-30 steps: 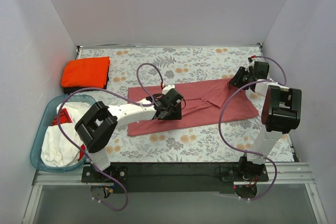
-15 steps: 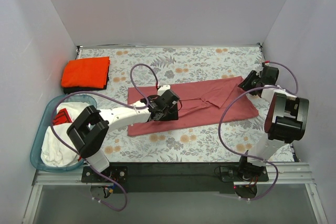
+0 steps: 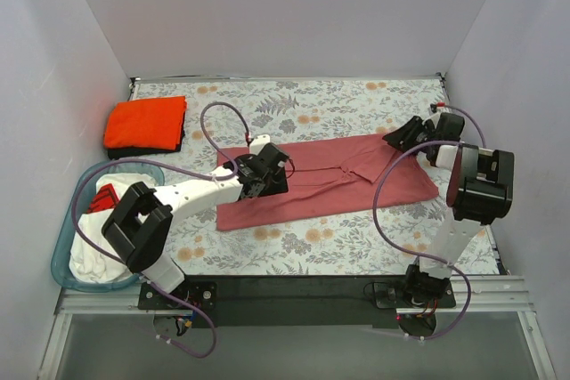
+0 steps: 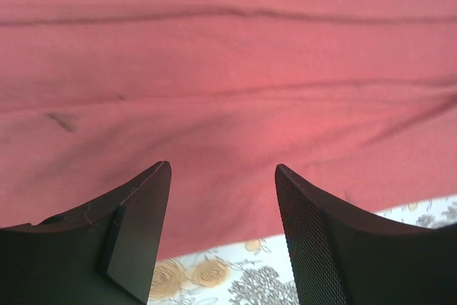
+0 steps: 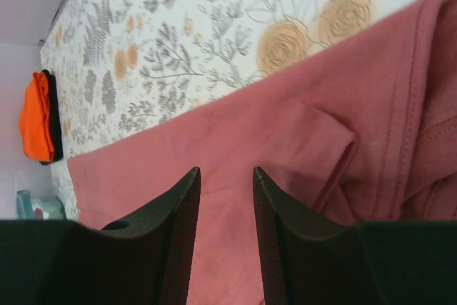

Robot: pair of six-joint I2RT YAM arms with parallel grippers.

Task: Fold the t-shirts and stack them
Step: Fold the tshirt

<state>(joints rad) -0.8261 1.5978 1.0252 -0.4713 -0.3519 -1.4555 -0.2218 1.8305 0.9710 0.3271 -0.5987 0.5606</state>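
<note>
The dusty rose-red t-shirt (image 3: 347, 182) lies flat as a long band across the middle of the floral table cover. My left gripper (image 3: 272, 170) hovers open over its left part; in the left wrist view (image 4: 223, 169) the shirt (image 4: 228, 69) fills the frame and nothing is between the fingers. My right gripper (image 3: 394, 138) is partly closed over the shirt's right end, above a folded sleeve (image 5: 314, 141), and holds nothing (image 5: 226, 171). The orange t-shirt (image 3: 145, 121) lies folded at the back left on top of the black one (image 3: 147, 149); it also shows in the right wrist view (image 5: 36, 116).
A blue bin (image 3: 67, 220) with white and red cloths stands at the left front. White walls close in the table on three sides. The floral cover (image 3: 338, 104) shows behind and in front of the rose-red shirt.
My left gripper has slid left along the rose-red shirt. My right gripper swung out to the right and came back over the shirt's right end. The shirt has not visibly moved.
</note>
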